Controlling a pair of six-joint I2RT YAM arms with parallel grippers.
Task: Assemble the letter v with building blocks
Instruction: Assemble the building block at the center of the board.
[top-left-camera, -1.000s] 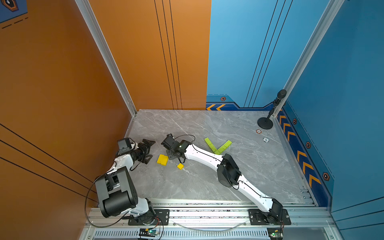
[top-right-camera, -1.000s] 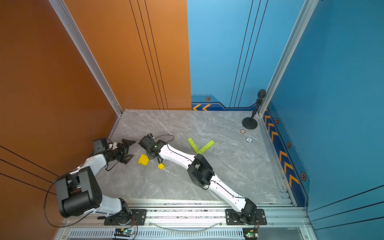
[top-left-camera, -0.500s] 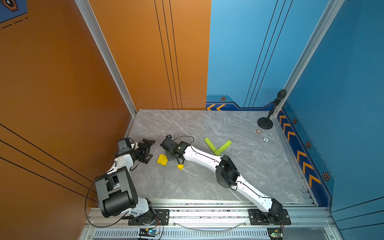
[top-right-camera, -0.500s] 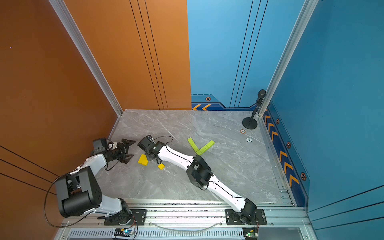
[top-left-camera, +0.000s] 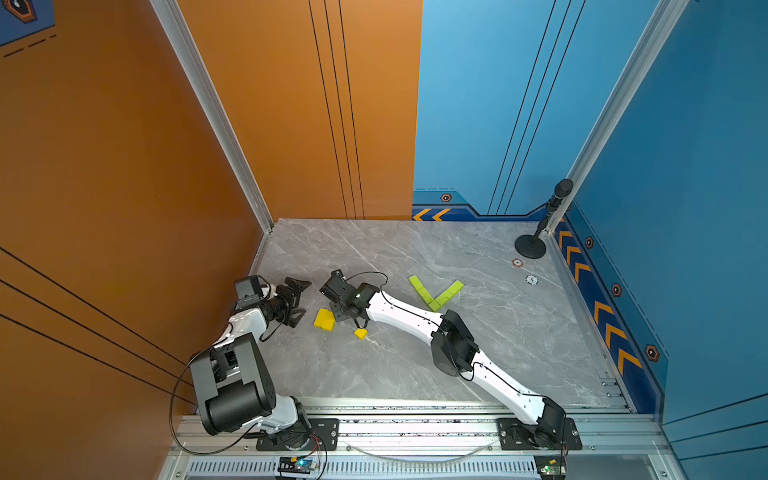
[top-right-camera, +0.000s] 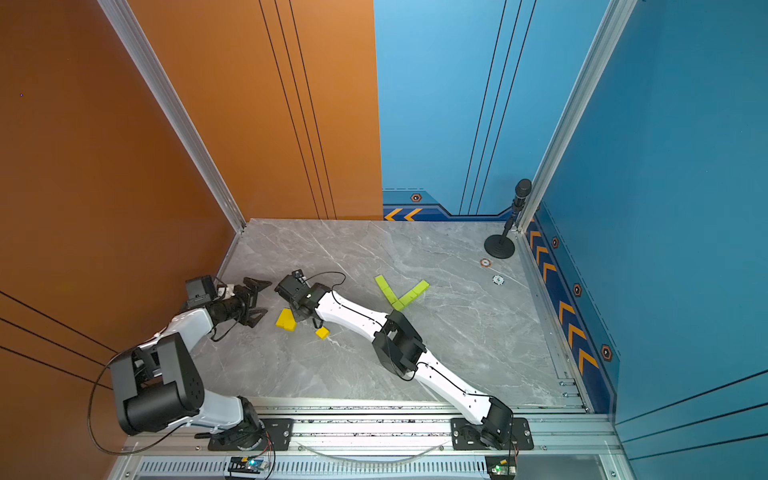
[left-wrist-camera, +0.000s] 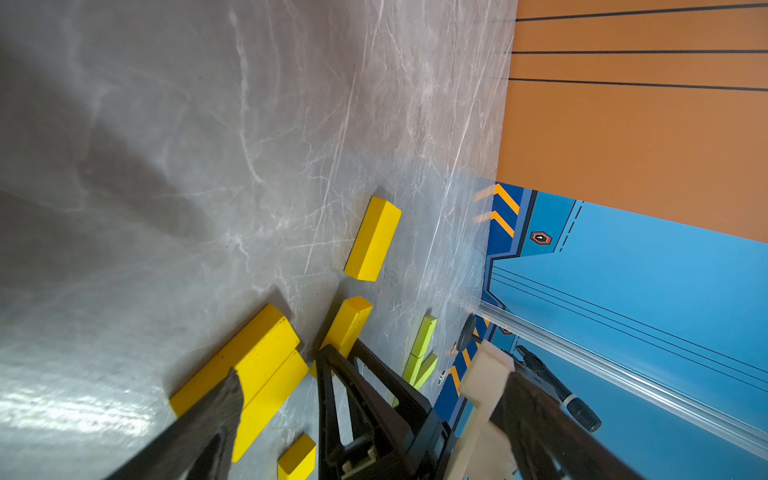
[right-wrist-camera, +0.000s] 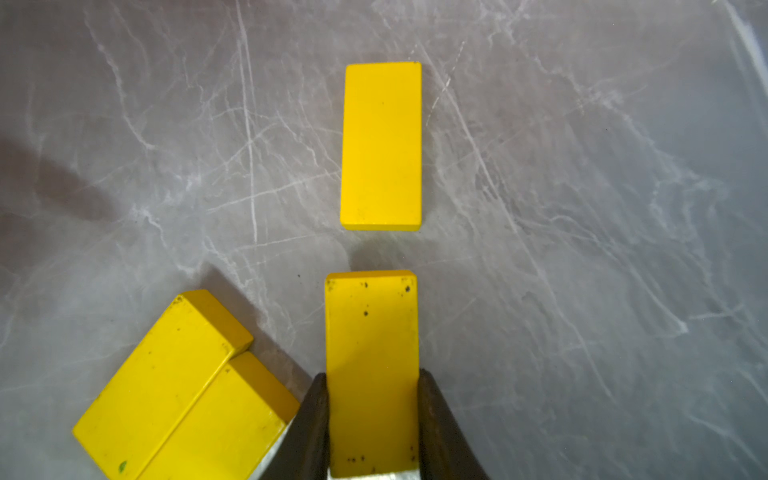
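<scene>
Lime-green building blocks (top-left-camera: 434, 291) (top-right-camera: 400, 293) lie in a V at mid-table. In the right wrist view my right gripper (right-wrist-camera: 372, 386) is shut on the end of a yellow brick (right-wrist-camera: 371, 332), low over the table. A second yellow brick (right-wrist-camera: 381, 145) lies flat just ahead, in line with it. Two more yellow bricks (right-wrist-camera: 174, 395) (top-left-camera: 324, 320) lie side by side beside the gripper, and a small yellow cube (top-left-camera: 360, 333) (top-right-camera: 322, 332) sits nearby. My left gripper (top-left-camera: 300, 302) (top-right-camera: 259, 301) stands open and empty, left of the yellow bricks. In both top views the held brick is hidden under the right gripper (top-left-camera: 340, 306).
The orange wall rises close behind the left arm. A black microphone stand (top-left-camera: 530, 249) and two small round markers (top-left-camera: 524, 271) are at the back right. The right arm's forearm (top-left-camera: 405, 318) stretches across the table in front of the green V.
The right arm has shifted slightly to the left, still shut on its yellow brick. The left arm and the loose blocks have not moved.
</scene>
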